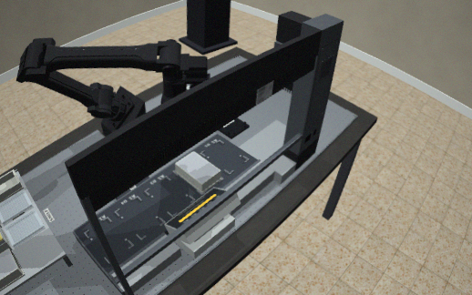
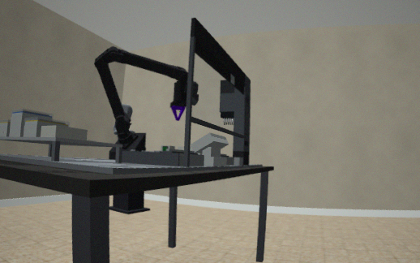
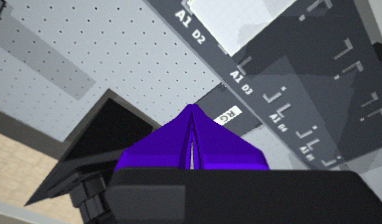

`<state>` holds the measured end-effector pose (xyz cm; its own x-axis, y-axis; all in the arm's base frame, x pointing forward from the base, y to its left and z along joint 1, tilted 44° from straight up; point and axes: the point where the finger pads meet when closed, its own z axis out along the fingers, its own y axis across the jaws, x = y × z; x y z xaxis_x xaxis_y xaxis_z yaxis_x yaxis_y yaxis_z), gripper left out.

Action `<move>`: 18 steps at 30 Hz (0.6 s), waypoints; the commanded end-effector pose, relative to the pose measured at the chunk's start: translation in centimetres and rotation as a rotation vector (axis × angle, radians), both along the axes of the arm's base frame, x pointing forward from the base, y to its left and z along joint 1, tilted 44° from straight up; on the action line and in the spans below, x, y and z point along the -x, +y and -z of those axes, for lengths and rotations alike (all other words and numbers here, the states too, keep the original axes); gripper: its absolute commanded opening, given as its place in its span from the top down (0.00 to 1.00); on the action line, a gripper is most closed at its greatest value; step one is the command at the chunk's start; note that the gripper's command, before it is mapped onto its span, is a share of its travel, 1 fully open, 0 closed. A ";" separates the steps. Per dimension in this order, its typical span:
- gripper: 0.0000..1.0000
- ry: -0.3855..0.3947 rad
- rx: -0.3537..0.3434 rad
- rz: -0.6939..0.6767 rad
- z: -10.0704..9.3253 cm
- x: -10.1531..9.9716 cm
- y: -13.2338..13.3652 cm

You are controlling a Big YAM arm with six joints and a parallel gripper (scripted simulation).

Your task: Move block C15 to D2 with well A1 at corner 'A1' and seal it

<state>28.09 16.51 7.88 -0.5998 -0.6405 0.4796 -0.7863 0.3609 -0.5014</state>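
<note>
End effector [image 3: 191, 131], pinched fully closed and empty, hangs high beside block C15 [image 1: 198, 170] seated at D2; pressing READY likely comes next.

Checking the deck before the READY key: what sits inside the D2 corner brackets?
A pale grey sealed block sits there, its flat top covered. Its wells and ID label cannot be seen. The purple-fingered gripper hangs above, shut and empty.

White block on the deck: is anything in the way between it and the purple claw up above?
Nothing visible is. The gripper, shut and empty, hangs in open air high over the deck, near the RG nest. The white block sits at D2, and only deck surface shows between them.
</note>
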 end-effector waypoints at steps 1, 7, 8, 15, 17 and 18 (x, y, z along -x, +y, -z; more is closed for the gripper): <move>1.00 0.054 0.010 -0.089 -0.6 2.1 0.3; 1.00 0.136 0.030 -0.174 -0.5 5.0 -0.4; 1.00 0.150 0.033 -0.188 -0.4 5.5 -0.5; 1.00 0.225 0.057 -0.258 -0.1 7.3 -0.9; 1.00 0.255 0.065 -0.268 0.1 6.9 -1.3; 1.00 0.267 0.067 -0.282 0.0 6.9 -1.3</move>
